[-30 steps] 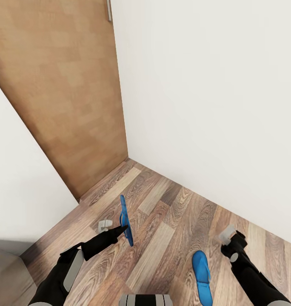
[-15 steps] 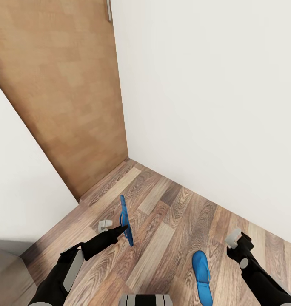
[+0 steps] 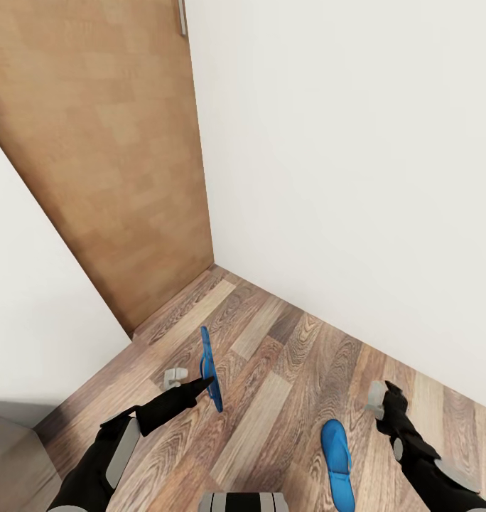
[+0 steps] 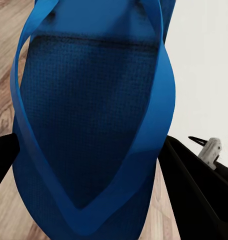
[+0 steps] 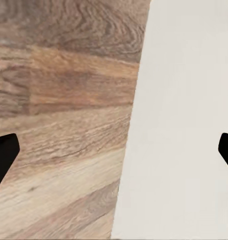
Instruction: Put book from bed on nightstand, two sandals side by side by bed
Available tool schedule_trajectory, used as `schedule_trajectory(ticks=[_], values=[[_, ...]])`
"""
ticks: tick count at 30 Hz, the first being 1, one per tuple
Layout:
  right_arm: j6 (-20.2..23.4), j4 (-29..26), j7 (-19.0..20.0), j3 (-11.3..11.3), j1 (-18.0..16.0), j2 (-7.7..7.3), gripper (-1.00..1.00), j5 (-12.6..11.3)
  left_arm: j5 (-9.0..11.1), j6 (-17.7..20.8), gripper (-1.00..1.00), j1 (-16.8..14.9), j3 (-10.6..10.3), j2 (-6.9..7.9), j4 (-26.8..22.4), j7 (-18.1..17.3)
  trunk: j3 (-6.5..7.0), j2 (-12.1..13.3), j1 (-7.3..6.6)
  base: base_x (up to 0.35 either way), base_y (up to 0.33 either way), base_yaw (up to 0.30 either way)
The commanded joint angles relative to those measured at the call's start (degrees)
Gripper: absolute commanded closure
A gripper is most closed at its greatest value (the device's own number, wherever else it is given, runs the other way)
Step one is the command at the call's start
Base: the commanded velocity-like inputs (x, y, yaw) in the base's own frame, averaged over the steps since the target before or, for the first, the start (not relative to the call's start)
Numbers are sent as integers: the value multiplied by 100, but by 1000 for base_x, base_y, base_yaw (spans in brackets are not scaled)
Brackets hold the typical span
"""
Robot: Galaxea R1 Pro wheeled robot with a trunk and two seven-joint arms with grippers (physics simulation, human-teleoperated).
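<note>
One blue sandal [image 3: 209, 366] hangs edge-on above the wood floor, with my left gripper [image 3: 204, 384] shut on it; in the left wrist view its blue sole [image 4: 89, 125] sits between the black fingers. The second blue sandal [image 3: 337, 455] lies flat on the floor at the lower right. My right gripper [image 3: 379, 400] hovers just right of it, near the wall, open and empty; in the right wrist view [image 5: 114, 150] its fingertips stand wide apart over floor and wall. The book, the bed and the nightstands are out of view.
I face a room corner: a light wooden door [image 3: 108, 142] at the left and a white wall [image 3: 342, 178] ahead and right. Wood-plank floor [image 3: 271, 370] spreads between my arms. A grey surface [image 3: 8, 455] shows at the lower left edge.
My right gripper has swung slightly right and back left while turning at the wrist, staying beside the floor sandal. The left arm and its sandal have not moved.
</note>
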Motion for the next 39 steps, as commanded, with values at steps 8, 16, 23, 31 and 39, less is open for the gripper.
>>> schedule_trajectory(ticks=[8, 16, 23, 31, 39], values=[[92, 55, -35, 328, -3, 42, -100, 3926, 24, 53, 100, -2, 17, -5, 0, -21, -4, -2, -1, 0, 0, 0], [141, 159, -20, 439, -2, 60, -100, 5854, 24, 53, 100, -2, 17, -5, 0, -21, -4, -2, -1, 0, 0, 0], [-117, 84, 29, 1173, -2, 60, -100, 7566, 24, 53, 100, -2, 17, -5, 0, -22, -4, -2, -1, 0, 0, 0], [-1286, 41, 37, 1376, -18, 58, -100, 7779, 24, 53, 100, -2, 17, -5, 0, -21, -4, -2, -1, 0, 0, 0], [-1459, 75, 37, 1420, -19, 51, -100, 7794, 24, 53, 100, -2, 17, -5, 0, -21, -4, -2, -1, 0, 0, 0]])
